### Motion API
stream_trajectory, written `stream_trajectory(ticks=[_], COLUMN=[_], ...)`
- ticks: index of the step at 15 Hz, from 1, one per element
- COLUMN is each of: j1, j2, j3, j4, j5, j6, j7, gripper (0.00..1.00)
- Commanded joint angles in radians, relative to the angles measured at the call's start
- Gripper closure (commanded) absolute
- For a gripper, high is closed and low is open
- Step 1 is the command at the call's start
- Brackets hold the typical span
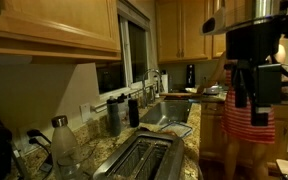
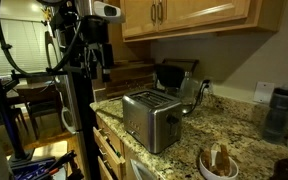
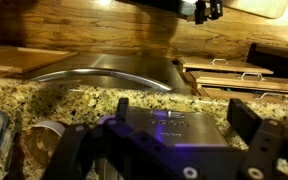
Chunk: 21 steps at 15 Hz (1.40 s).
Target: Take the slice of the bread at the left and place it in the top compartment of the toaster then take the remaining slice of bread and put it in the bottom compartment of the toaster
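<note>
End effector is hanging in the air, its jaws standing wide apart and gripping nothing | wide brushed-steel two-slot toaster is sitting on the speckled granite bench, well below it and off to one side | brown bread slices are resting in a white bowl beyond the toaster, farther away

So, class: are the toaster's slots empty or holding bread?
Empty: the toaster shows two dark slots, nothing sticking out; bread slices sit in the bowl.
</note>
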Motion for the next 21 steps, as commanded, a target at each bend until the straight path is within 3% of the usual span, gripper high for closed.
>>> stream_trajectory(ticks=[1, 12, 15, 21], j1=[-0.017, -0.106, -0.142, -0.139], j2=[-0.013, -0.006, 0.032, 0.036], j3=[-0.018, -0.133, -0.157, -0.152], j4=[-0.02, -0.116, -0.085, -0.079], j5=[-0.067, -0.179, -0.214, -0.199], j6=[0.044, 0.193, 0.21, 0.184], j7=[-0.045, -0.101, -0.116, -0.112], gripper=[0.0, 0.0, 0.0, 0.0])
